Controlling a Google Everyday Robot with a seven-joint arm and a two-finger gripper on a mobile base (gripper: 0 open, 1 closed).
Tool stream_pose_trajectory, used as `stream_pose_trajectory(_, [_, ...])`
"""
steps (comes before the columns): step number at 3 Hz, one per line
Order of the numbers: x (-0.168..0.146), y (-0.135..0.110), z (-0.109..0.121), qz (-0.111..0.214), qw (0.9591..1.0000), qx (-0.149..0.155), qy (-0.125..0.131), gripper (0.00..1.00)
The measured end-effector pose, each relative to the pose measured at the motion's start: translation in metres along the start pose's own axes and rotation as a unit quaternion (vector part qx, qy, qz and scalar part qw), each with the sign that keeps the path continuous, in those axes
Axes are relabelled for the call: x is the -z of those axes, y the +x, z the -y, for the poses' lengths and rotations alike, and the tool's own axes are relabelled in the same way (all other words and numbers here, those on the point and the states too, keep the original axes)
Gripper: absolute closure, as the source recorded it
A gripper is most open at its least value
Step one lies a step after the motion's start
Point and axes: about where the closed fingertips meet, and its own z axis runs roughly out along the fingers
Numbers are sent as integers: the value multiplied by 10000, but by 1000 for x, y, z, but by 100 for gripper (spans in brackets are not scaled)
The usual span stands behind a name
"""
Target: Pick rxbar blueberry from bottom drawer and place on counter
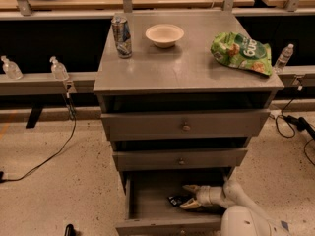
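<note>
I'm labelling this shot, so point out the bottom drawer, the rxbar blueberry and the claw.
bottom drawer (pixel 167 225): camera view, top rim of its front panel.
rxbar blueberry (pixel 175 199): camera view, middle of the dark wrapper.
claw (pixel 185 197): camera view, inside the bottom drawer, midway between its fingertips.

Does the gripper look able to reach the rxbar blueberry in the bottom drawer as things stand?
Probably yes: the bottom drawer is pulled open, and the gripper sits inside it, open, right at the rxbar blueberry, nothing between them.
</note>
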Motion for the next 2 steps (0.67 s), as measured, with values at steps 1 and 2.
stream_pose_trajectory(1, [-7, 2, 0, -323, 9995, 16, -33, 34])
stream_pose_trajectory(2, [-13, 6, -6, -607, 9981, 48, -99, 34])
